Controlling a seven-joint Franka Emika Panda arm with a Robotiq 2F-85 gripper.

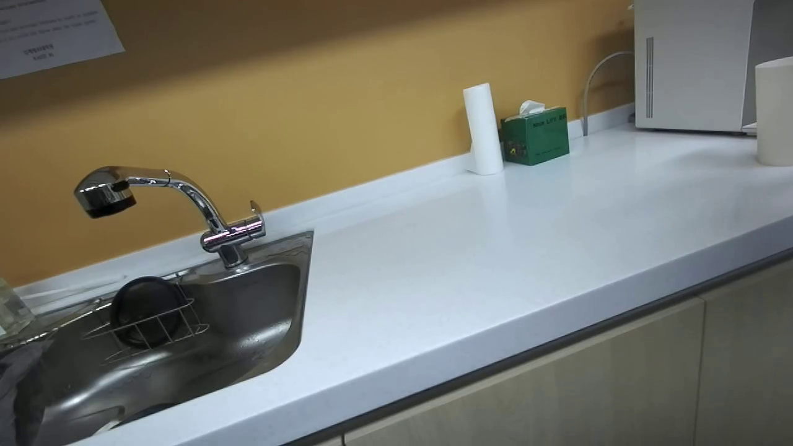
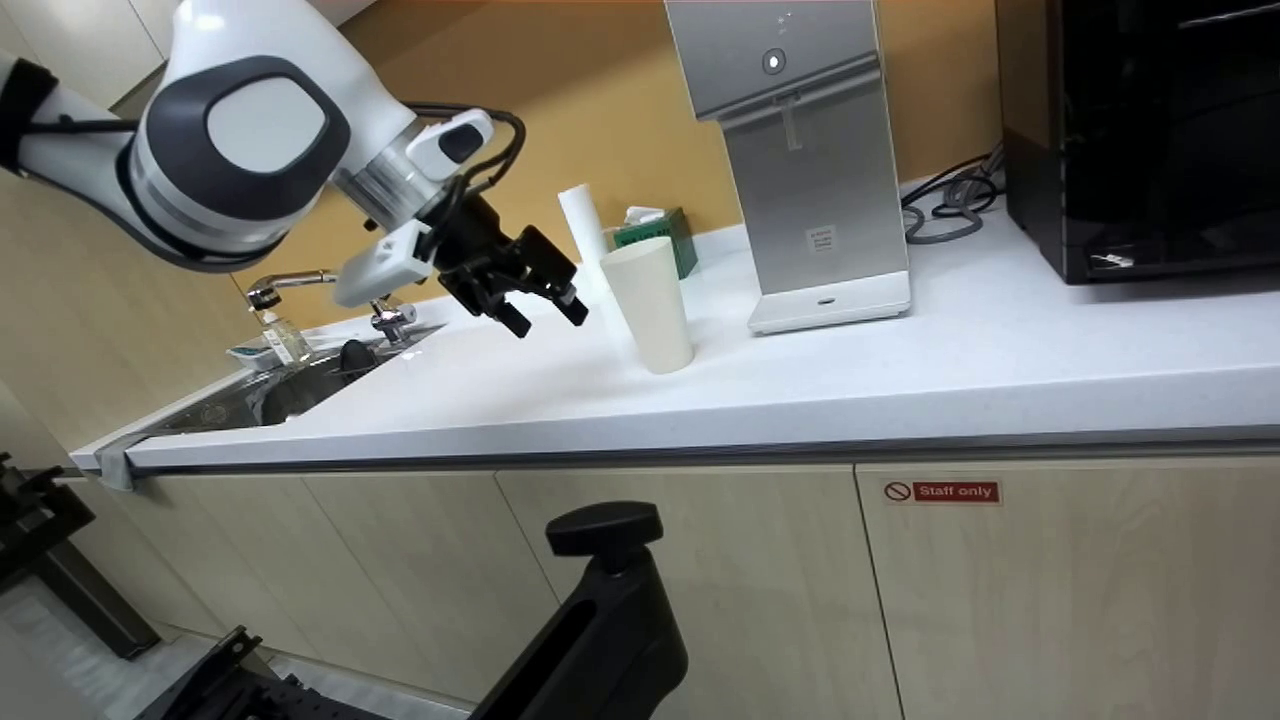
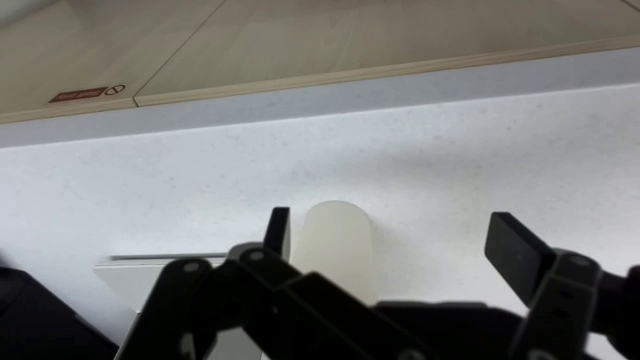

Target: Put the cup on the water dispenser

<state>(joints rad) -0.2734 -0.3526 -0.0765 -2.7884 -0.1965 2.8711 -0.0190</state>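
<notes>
The cup (image 2: 652, 310), off-white and tapered, stands upright on the counter. It also shows at the right edge of an exterior view (image 1: 775, 114), partly cut off, and in the wrist view (image 3: 337, 240), where gripper parts hide its lower portion. My gripper (image 2: 546, 316) is open and empty, to the left of the cup and above the counter. In the wrist view the cup appears between the open fingers (image 3: 395, 240), nearer the left finger. The water dispenser (image 2: 830, 200) stands to the right of the cup, with a spout above a low white base; it also shows in an exterior view (image 1: 694, 68).
A slim white cylinder (image 1: 484, 130) and a green tissue box (image 1: 536, 136) stand by the back wall. A sink (image 1: 248, 316) with a chrome tap (image 1: 186, 192) is at the far end. A black appliance (image 2: 1160, 140) stands beyond the dispenser. The counter's front edge (image 2: 800, 415) is near the cup.
</notes>
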